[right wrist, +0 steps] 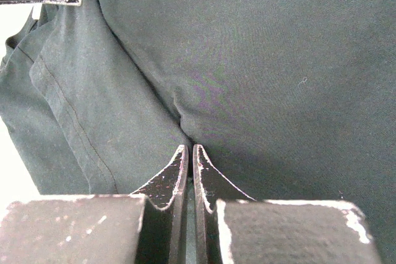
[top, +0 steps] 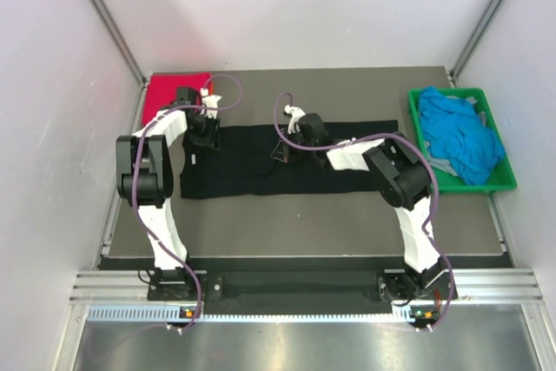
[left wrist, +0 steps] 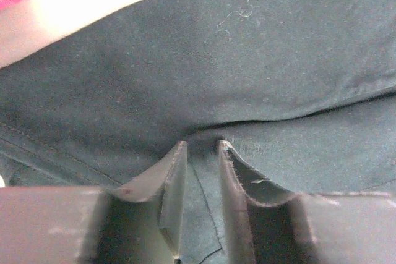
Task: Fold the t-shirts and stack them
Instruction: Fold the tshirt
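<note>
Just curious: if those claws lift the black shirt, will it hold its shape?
Probably floppy: the black shirt puckers into creases where the right claw pinches it. Likely to sag, since it lies limp and flat on the table. Looks matte, so hardly slippery.

Right tool [right wrist: 189,153] tight on a pinched fold of black t-shirt [right wrist: 260,60].

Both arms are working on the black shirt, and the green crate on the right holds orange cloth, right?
Not orange: the cloth in the green crate is bright blue, as the top view shows. The part about the black shirt is right.
</note>
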Controlling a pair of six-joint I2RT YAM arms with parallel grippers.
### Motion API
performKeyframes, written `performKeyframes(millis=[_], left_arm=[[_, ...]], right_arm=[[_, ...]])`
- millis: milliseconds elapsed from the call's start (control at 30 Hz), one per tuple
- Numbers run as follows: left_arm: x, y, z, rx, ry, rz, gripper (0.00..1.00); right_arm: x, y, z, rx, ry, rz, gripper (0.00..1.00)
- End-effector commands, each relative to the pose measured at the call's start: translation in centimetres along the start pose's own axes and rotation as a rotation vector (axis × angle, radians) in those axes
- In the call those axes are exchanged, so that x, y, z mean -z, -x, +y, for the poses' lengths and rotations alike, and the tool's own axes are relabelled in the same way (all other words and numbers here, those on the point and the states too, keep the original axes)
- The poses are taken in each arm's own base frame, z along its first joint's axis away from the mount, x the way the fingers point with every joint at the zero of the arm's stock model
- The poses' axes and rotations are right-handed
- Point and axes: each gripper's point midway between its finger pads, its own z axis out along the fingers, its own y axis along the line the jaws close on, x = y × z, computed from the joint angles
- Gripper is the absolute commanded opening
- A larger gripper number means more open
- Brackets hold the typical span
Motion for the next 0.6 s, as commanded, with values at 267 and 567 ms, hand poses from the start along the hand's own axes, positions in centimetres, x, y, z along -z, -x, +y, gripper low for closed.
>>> performKeyframes(millis=[267,567], left_arm=[[1.2,3.0,0.3,-0.031,0.026,-0.093,0.00],[1.5,4.5,-0.8,-0.067,0.046,-0.134,0.00]], right_arm=[[1.0,3.4,1.0,0.023,0.037,-0.099,0.00],[1.7,3.3,1.4,-0.011,0.049,-0.136,0.00]])
